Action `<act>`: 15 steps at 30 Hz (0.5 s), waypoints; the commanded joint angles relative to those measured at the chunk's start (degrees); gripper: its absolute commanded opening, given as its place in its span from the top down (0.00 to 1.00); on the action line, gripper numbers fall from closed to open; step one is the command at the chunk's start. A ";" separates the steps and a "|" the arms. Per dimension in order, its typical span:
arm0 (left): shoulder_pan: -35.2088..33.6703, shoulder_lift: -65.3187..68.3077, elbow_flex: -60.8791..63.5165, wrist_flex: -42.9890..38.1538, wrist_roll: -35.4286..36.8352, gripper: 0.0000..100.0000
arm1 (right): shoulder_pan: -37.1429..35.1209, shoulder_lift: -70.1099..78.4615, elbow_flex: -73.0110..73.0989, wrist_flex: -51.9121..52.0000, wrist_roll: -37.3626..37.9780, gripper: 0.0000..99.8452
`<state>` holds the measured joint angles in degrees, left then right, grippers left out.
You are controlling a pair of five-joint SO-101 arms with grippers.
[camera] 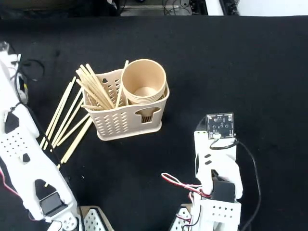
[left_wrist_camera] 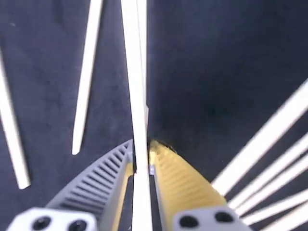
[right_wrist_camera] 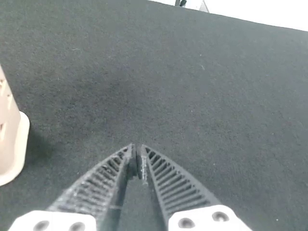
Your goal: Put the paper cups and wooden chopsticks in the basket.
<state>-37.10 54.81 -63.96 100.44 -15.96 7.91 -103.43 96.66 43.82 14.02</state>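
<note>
Matte black surface point(camera: 250, 62) runs edge to edge. Dark cables point(camera: 168, 6) sit bunched just past its far edge, with a white patch point(camera: 272, 6) beside them.

Basket point(camera: 126, 121): beige plastic with slotted walls and a cut-out handle in its near wall. It stands upright on the black desk point(camera: 231, 67).

Paper cups point(camera: 144, 81): tan, nested in one stack with the mouth up, standing in the right-hand part of the basket as the high view shows it.

Bundle of chopsticks point(camera: 95, 87): pale wood, leaning fanned out in the basket's left part.

Single chopstick point(camera: 122, 83): stands tilted just beside the cups.

Loose chopsticks point(camera: 65, 120): several, lying flat on the desk left of the basket, roughly parallel and slanted.

Held chopstick point(left_wrist_camera: 138, 96): pinched between the tips of the left gripper point(left_wrist_camera: 142, 149), among the loose ones. Whether it touches the desk cannot be told.
</note>
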 commanded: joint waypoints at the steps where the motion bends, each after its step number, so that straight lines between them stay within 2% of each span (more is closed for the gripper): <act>1: 1.27 -16.35 3.65 0.53 0.62 0.97 | -0.26 -3.74 -0.22 -0.53 0.00 0.98; 6: 2.59 -28.48 8.04 0.26 0.70 0.97 | -0.26 -3.74 -0.22 -0.53 0.00 0.98; 15: 5.76 -40.70 8.40 -4.13 9.67 0.97 | -0.26 -3.74 -0.22 -0.53 0.00 0.98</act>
<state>-33.76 20.44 -55.43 98.59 -10.15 7.91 -103.43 96.66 43.82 14.02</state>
